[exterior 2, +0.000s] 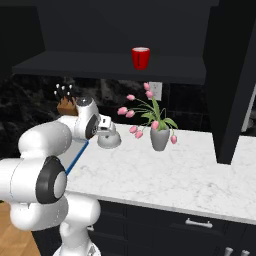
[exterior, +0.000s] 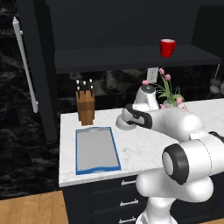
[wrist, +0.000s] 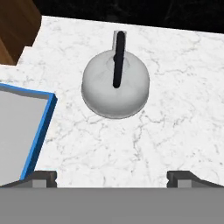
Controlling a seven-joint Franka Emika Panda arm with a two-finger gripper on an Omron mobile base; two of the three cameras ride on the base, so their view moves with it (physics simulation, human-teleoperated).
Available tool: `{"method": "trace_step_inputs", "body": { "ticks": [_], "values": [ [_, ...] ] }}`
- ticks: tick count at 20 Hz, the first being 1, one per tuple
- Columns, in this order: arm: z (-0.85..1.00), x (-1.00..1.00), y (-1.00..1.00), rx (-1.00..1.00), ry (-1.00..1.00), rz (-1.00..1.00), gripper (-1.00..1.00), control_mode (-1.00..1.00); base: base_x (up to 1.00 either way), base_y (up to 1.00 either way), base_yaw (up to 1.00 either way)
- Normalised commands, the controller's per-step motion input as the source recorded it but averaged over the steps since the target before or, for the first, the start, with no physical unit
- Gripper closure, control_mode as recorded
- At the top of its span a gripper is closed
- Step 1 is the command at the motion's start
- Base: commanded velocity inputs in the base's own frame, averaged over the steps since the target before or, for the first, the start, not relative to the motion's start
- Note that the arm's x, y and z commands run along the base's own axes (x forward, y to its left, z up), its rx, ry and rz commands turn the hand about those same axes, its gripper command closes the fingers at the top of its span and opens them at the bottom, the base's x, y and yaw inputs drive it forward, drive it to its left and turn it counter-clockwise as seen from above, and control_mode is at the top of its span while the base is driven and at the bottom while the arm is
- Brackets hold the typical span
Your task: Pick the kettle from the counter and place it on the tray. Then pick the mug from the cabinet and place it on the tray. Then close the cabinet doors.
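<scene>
The silver-grey kettle (wrist: 116,85) stands on the white marble counter (wrist: 175,127), its thin black handle upright. My gripper (wrist: 113,177) hovers just above it, open, fingertips (wrist: 41,177) spread wide with nothing between them. From the right base the gripper (exterior 2: 105,131) sits right over the kettle (exterior 2: 109,140). The blue-rimmed grey tray (exterior: 97,149) lies left of the kettle (exterior: 121,124), and its corner (wrist: 26,131) shows in the hand view. The red mug (exterior: 167,47) rests on the open cabinet's dark shelf (exterior: 109,57). Both cabinet doors, left (exterior: 37,65) and right (exterior 2: 230,75), stand open.
A wooden knife block (exterior: 85,105) stands behind the tray. A grey vase of pink flowers (exterior 2: 160,135) sits right of the kettle near the back wall. Dark drawers with silver handles (exterior: 129,202) run under the counter. The left door's long bar handle (exterior: 24,65) juts out.
</scene>
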Motion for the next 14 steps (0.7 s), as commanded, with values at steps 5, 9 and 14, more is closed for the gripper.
{"method": "trace_step_inputs", "body": {
  "ticks": [5,9,14],
  "values": [
    [-0.14,0.45,-0.02,0.01,0.00,0.00,-1.00,-1.00,0.00,0.00,0.00],
    [-0.15,0.49,0.00,0.01,0.00,0.00,-1.00,-1.00,0.00,0.00,0.00],
    [-0.17,0.47,0.00,0.00,0.00,0.00,-1.00,-1.00,0.00,0.00,0.00]
  ]
}}
